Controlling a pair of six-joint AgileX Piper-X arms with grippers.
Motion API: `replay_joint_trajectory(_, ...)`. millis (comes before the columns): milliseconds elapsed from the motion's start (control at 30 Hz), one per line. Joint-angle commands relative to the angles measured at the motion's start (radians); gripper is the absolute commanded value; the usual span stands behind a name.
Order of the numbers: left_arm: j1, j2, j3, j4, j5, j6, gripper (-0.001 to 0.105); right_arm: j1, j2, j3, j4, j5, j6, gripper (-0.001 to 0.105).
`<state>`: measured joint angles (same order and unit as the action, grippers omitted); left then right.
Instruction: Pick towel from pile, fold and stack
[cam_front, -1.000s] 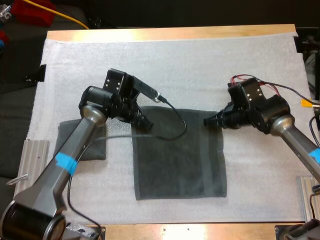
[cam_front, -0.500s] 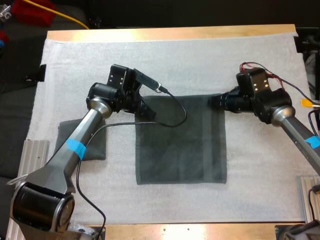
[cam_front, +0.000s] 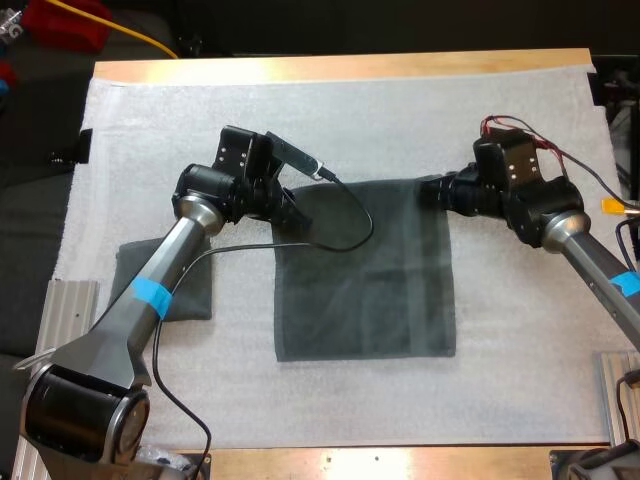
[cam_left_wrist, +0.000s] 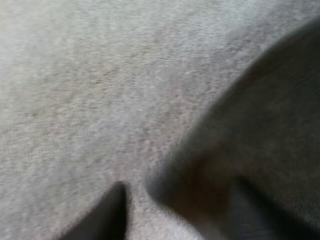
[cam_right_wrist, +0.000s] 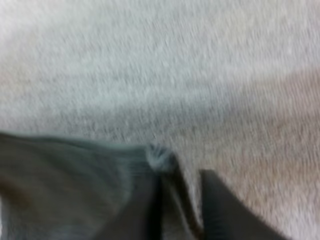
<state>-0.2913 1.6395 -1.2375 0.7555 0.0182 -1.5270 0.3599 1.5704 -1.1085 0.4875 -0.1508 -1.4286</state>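
A dark grey-green towel (cam_front: 365, 270) is spread over the white mat (cam_front: 400, 120), its far edge still raised. My left gripper (cam_front: 296, 222) is at its far left corner, well above the table. In the left wrist view its fingers (cam_left_wrist: 107, 215) stand wide apart, with the towel's edge (cam_left_wrist: 250, 130) lying between them. My right gripper (cam_front: 428, 190) is at the far right corner. In the right wrist view its fingers (cam_right_wrist: 222, 210) stand a little apart, and the towel's corner (cam_right_wrist: 159, 159) lies slack against one of them. A folded towel (cam_front: 190, 295) lies at the left, partly under my left arm.
The mat covers most of the wooden table (cam_front: 350, 66). Metal brackets sit at the near left (cam_front: 65, 310) and near right (cam_front: 620, 385) of the table. Bare mat lies beyond the towel and in front of it.
Both grippers drew the towel's far edge away from me, still in the air, and their fingers have parted. The towel now lies a little farther back.
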Motion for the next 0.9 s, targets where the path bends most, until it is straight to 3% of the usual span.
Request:
replay_joint_trajectory(0, 0.001, -0.009, -0.028, 0.007, -0.042, -0.010, 0.072, -0.007, -0.005, -0.016, -0.020, 0.014, -0.003, 0.057)
replay_joint_trajectory(100, 0.001, -0.035, -0.074, 0.046, -0.078, -0.010, 0.064, -0.007, -0.028, -0.024, -0.018, 0.041, -0.007, 0.080)
replay_joint_trajectory(433, 0.001, -0.228, -0.092, 0.224, -0.077, -0.070, 0.067, -0.007, -0.197, -0.023, 0.126, 0.035, -0.033, 0.075)
replay_joint_trajectory(700, -0.012, -0.387, -0.092, 0.418, 0.069, -0.176, 0.066, -0.007, -0.362, -0.023, 0.350, 0.033, -0.071, 0.075)
replay_joint_trajectory(867, -0.052, -0.482, -0.063, 0.504, 0.068, -0.225, 0.066, -0.007, -0.451, -0.019, 0.458, -0.006, -0.071, 0.075)
